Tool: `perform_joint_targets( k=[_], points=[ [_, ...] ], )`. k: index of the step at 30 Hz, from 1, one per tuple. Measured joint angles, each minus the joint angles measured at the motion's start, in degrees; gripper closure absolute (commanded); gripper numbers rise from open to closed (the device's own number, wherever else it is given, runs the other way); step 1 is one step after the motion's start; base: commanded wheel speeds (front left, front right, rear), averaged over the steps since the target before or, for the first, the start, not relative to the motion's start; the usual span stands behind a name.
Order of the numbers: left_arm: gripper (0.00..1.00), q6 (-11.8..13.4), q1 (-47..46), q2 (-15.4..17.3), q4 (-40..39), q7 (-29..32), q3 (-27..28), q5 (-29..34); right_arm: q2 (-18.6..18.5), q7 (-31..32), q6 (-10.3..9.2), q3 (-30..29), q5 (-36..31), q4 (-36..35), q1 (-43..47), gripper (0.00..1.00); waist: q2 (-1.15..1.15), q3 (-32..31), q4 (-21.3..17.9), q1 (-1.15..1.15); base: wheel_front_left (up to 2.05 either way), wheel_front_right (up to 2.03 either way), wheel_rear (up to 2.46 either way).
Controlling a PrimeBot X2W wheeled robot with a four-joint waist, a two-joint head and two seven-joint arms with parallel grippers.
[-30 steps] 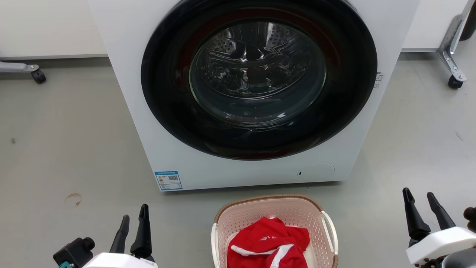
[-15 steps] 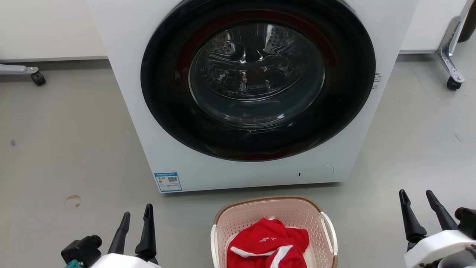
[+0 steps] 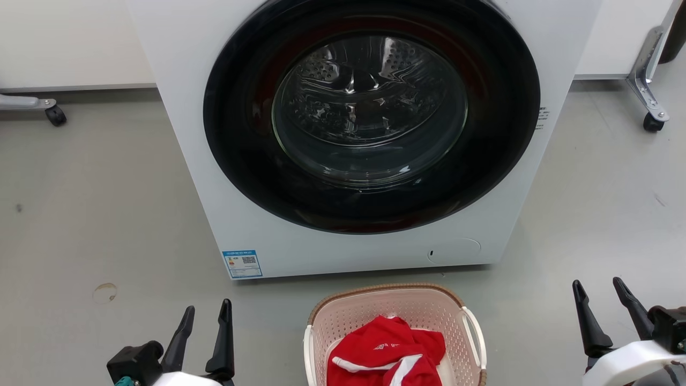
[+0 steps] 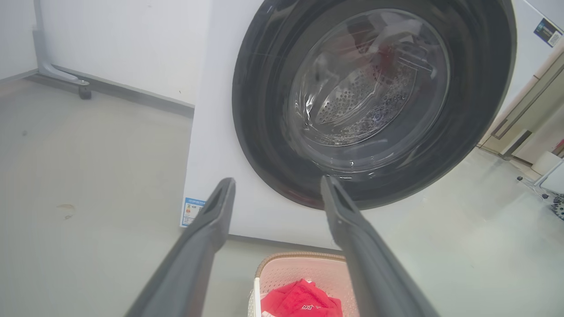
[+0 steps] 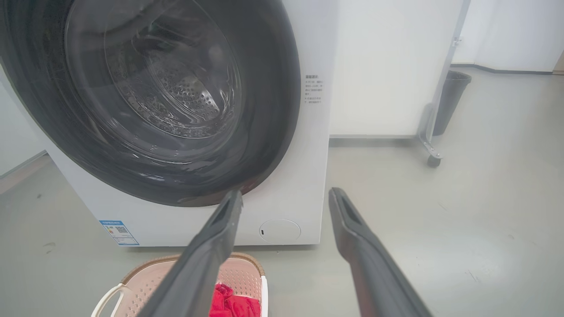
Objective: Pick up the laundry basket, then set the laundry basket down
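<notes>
Head view: our left gripper (image 3: 207, 306) and right gripper (image 3: 597, 282) hang spread wide and empty, one on either side of the basket (image 3: 347, 317), both clear of it. It sits on the floor (image 3: 107, 214) just before the washer (image 3: 187, 134), a red cloth (image 3: 386, 348) inside.

I hold my left gripper (image 3: 207, 307) low on my left and my right gripper (image 3: 597, 283) low on my right, fingers parted and pointing forward.

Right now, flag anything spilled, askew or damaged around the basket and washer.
Nothing serious. The laundry basket sits upright on the floor, red garment bunched inside it. Only oddity: a brownish ring stain on the floor left of the washer.
</notes>
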Motion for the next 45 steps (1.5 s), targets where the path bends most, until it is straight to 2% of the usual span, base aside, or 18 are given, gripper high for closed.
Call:
perform_joint_targets(
  k=[21, 25, 36, 45],
  points=[
    [0.00, 0.0, 0.5, 0.4, 0.9, -3.0, -0.8, 11.6, -0.1, -3.5, 0.42, 0.8, -11.2, 0.6, 0.0, 0.00, 0.00, -0.3, -0.2, 0.00, 0.00, 0.00, 0.00],
    [0.00, 0.0, 0.5, 0.5, 1.2, -3.0, -0.8, 11.6, 0.0, -3.5, 0.42, 0.7, -11.1, 0.6, 0.0, 0.00, 0.00, -0.2, -0.3, 0.00, 0.00, 0.00, 0.00],
    [0.00, 0.0, 0.5, 0.5, 1.7, -3.0, -0.7, 11.1, 0.2, -3.5, 0.42, 0.3, -5.5, 1.5, 0.0, 0.00, 0.00, 0.0, -0.2, 0.00, 0.00, 0.00, 0.00],
    [0.00, 0.0, 0.5, 0.5, 1.7, -3.0, -0.6, 11.1, 0.2, -3.5, 0.42, 0.4, -5.8, 1.8, 0.0, 0.00, 0.00, 0.2, -0.1, 0.00, 0.00, 0.00, 0.00]
  ],
)
